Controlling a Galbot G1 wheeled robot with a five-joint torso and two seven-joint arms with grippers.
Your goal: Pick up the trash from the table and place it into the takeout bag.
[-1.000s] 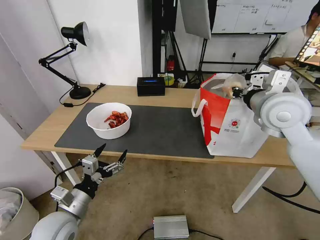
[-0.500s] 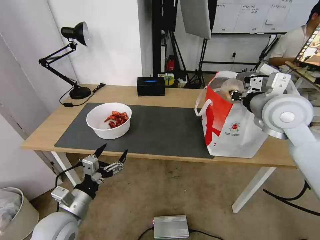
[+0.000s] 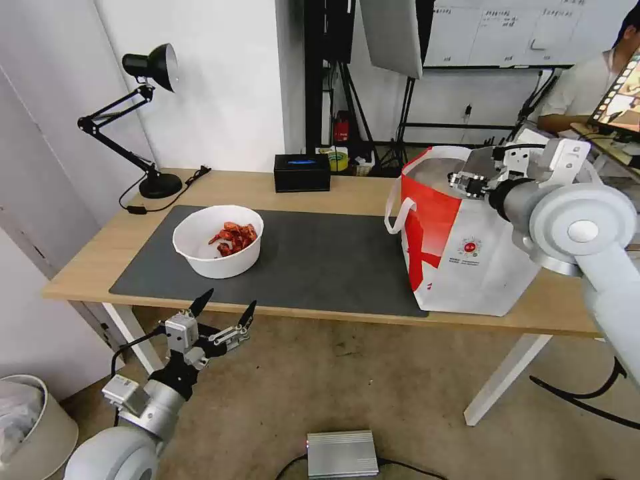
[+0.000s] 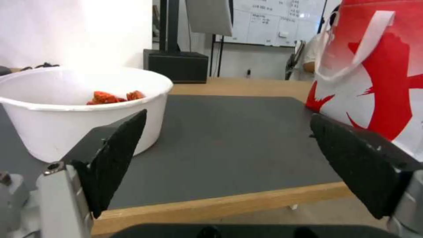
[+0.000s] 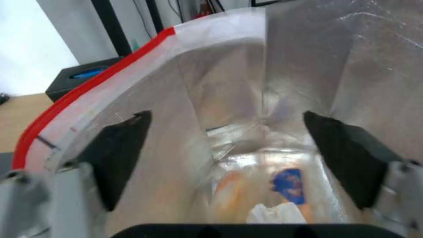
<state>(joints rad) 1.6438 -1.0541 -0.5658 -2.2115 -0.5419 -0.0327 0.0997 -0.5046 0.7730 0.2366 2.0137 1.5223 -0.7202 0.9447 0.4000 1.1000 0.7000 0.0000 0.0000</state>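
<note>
from the head view, the right tool [image 3: 467, 179] hung spread and empty over the takeout bag [image 3: 467, 253]; the crayfish bowl [image 3: 218, 241] sat on the counter [image 3: 360, 193]. in the left wrist view, the left tool [image 4: 229, 162] gaped above and in front of the counter edge. the right wrist view showed a tissue [image 5: 275, 211] inside the bag. the bowl looked stiff, light and likely greasy, best gripped at the rim.

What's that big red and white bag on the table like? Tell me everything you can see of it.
The bag is a big soft tote, white with red panels, a small round logo on its front and white loop handles. It stands upright and open at the right end of the table, partly on the dark mat. Its silver foil lining is creased, and trash lies at the bottom. The right gripper, open, hovers in its mouth.
</note>
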